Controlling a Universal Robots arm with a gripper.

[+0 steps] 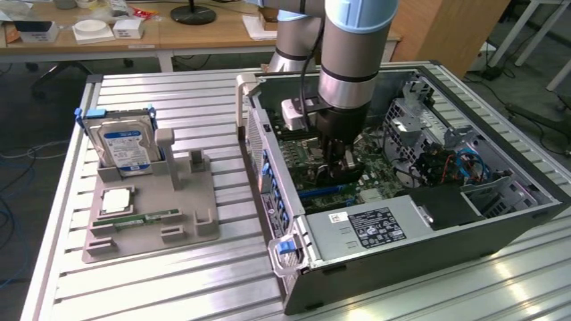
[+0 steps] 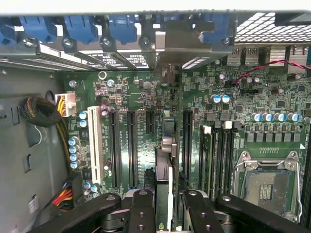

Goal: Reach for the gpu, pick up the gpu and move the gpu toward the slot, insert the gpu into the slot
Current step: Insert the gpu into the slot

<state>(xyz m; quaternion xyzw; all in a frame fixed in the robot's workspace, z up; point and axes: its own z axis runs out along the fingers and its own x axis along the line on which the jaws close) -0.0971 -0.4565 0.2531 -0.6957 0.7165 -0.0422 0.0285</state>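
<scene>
- At ctr of the exterior view, the gripper (image 1: 337,167) sits down inside the open PC case (image 1: 428,261). Its fingers (image 2: 142,204) are clamped narrow on the gpu (image 2: 164,170), one each side.
- The gpu hangs edge-on betw. the fingers, over the green mobo (image 2: 146,97), running parallel w/ the long connectors.
- Step, my read: insert phase. Pick-up is done and the card is at the slot (image 1: 321,192), the blue strip just under the gripper. Seated or just above: can't tell.
- Judgement: the insert calls for the card edge kept parallel to the slot, w/ a straight push and no tilt.
- Arm (image 1: 352,60): wrist vert., pointing straight down from upper ctr of the frame.
- Further off, at the exterior view's left, a hard drive (image 1: 125,147) stands upright in a grey holder (image 1: 152,221), well apart.
</scene>
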